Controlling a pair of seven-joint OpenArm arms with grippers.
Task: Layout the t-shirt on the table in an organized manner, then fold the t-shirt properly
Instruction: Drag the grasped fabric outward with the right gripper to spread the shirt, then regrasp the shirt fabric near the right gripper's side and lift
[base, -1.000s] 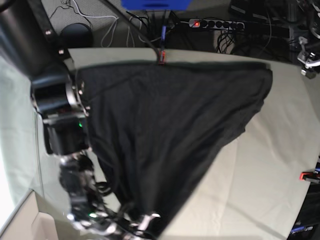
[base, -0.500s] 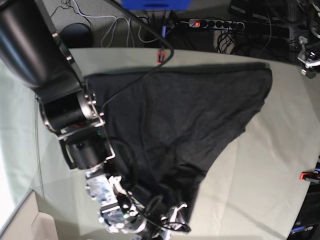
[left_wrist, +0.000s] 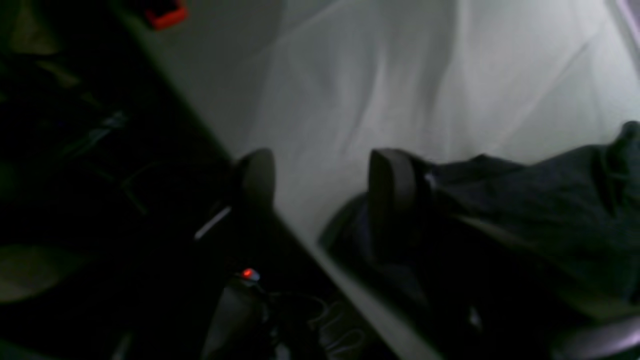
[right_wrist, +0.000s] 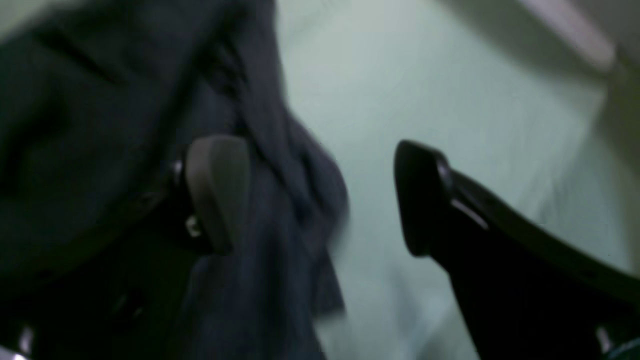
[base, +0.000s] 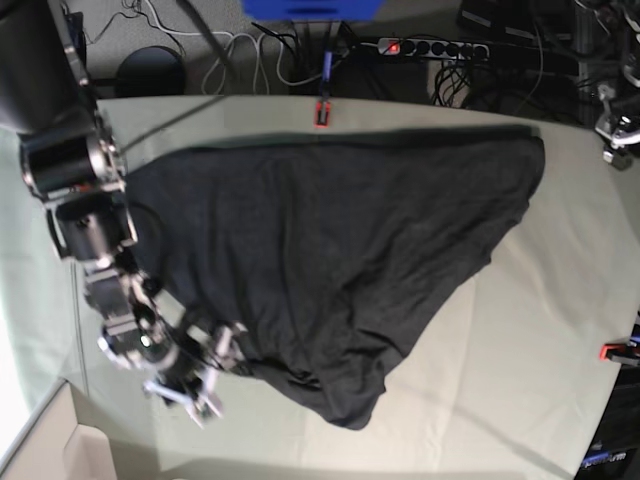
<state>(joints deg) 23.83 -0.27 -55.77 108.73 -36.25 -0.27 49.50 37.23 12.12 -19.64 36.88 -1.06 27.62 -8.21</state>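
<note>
Soft charcoal t-shirt sagged limp; we judged its hem graspable, both grippers' fingers apart, empty.

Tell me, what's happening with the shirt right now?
Right claw open, shirt released. Left claw open at table edge. Shirt spread, near corner bunched. Nothing blocking.

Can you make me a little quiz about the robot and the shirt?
1. True or false: the shirt lies flat and neatly spread on the table.
2. What colour is the clamp at the table's far edge?
3. Are the right gripper jaws A) shut on the shirt or B) open?

Key: 1 false, it is bunched toward one corner. 2 red. 3 B.
</note>
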